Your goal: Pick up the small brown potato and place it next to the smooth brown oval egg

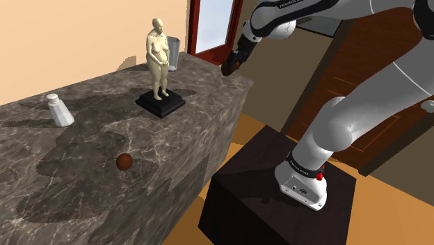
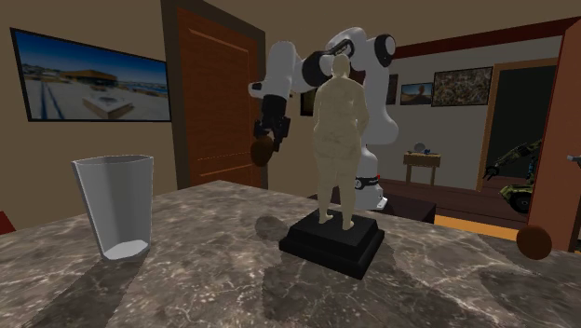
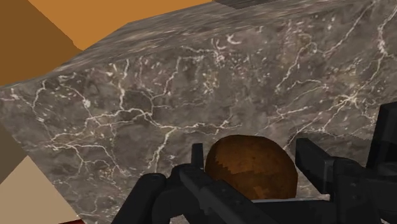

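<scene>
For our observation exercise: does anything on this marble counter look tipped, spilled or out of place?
Nothing stands out. The beige figurine on its black base, the grey tumbler and the white shaker stand upright; the brown egg rests on the marble counter; the black gripper clasps the brown potato.

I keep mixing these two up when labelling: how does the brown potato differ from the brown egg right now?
The potato is clasped in the claw, up in the air above the marble counter; the egg lies free on that counter. The potato's skin looks mottled and lighter brown; the egg is smooth and a darker reddish brown. Both are small, rounded and brown.
</scene>
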Robot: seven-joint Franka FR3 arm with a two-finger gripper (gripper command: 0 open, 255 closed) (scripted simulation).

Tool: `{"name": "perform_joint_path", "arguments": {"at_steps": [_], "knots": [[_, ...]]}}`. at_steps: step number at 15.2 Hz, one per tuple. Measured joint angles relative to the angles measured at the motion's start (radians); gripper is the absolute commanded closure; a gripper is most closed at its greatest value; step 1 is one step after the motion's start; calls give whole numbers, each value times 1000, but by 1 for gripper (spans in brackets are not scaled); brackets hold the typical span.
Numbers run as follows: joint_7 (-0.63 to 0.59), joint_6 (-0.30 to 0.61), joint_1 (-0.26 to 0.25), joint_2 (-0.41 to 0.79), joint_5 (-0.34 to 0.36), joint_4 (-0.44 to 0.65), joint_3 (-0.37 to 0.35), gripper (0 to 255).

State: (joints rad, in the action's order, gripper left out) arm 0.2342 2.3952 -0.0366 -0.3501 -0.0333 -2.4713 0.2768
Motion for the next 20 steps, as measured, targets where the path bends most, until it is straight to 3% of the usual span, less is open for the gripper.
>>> {"name": "perform_joint_path", "arguments": {"at_steps": [5, 17, 20], "knots": [[-67, -28, -10, -37, 11, -6, -49, 255], [-401, -13, -102, -66, 10, -41, -298, 255], [-489, -13, -124, -28, 11, -2, -364, 255]]}}
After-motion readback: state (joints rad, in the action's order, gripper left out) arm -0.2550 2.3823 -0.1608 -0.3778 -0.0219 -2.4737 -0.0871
